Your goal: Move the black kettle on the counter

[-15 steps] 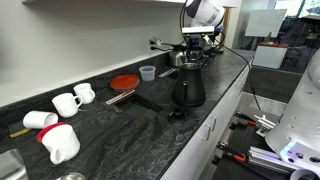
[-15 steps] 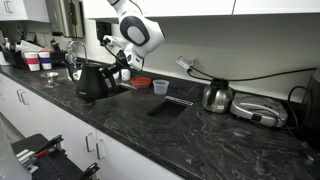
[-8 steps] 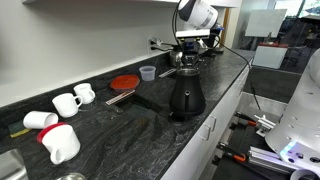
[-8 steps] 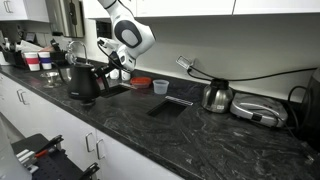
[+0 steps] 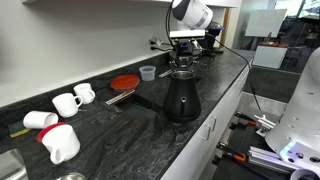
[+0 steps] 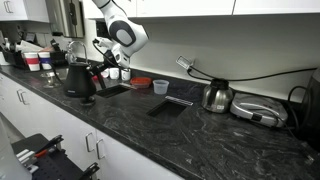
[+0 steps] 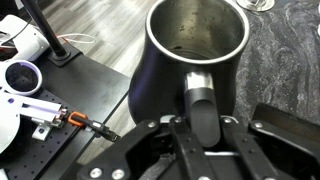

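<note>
The black kettle (image 5: pixel 181 97) (image 6: pixel 80 80) is matte black with a wide base and is held in the air above the dark speckled counter (image 5: pixel 120 140) (image 6: pixel 200 140), near its front edge. My gripper (image 5: pixel 186 64) (image 6: pixel 101 72) comes down from the arm above and is shut on the kettle's side handle. In the wrist view the kettle (image 7: pixel 185 60) has no lid and its steel inside shows. There the handle (image 7: pixel 201 100) runs down between the dark fingers (image 7: pixel 150 140) of my gripper (image 7: pixel 204 128).
Four white mugs (image 5: pixel 68 102) lie or stand on the counter at one end. A red disc (image 5: pixel 124 82) and a small cup (image 5: pixel 148 72) are behind the kettle. A shiny steel pot (image 6: pixel 217 96) and a silver sandwich press (image 6: pixel 170 105) are further along. Floor and equipment lie beyond the counter edge (image 7: pixel 40 70).
The arm has carried the kettle along the counter, away from the steel pot. The gripper has stayed shut on the handle throughout.
</note>
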`<state>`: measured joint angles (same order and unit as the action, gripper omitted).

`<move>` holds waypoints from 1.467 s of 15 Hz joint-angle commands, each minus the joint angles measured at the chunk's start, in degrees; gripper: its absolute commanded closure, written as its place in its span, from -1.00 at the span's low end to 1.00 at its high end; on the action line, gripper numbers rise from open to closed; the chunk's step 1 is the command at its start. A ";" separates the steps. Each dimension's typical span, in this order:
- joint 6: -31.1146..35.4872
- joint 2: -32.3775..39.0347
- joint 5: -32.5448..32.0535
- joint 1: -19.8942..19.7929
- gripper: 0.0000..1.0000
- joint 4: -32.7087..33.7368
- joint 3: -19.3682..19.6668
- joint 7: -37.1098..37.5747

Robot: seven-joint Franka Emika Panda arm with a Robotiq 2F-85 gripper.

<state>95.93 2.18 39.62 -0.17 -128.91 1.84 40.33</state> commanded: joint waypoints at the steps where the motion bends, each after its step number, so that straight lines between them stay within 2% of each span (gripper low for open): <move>1: 2.07 0.98 2.03 0.91 0.89 1.98 -1.25 2.78; 6: 7.32 3.87 3.19 3.62 0.89 5.48 -3.75 6.85; 10: 7.06 5.33 4.56 4.54 0.89 8.53 -4.52 9.17; 11: 8.89 4.98 2.75 4.95 0.54 6.70 -4.59 8.36; 21: 8.88 5.44 2.89 4.94 0.54 7.45 -4.51 8.70; 22: 8.88 5.44 2.89 4.94 0.89 7.45 -4.51 8.70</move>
<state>104.89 7.62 42.54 4.85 -121.52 -2.62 49.01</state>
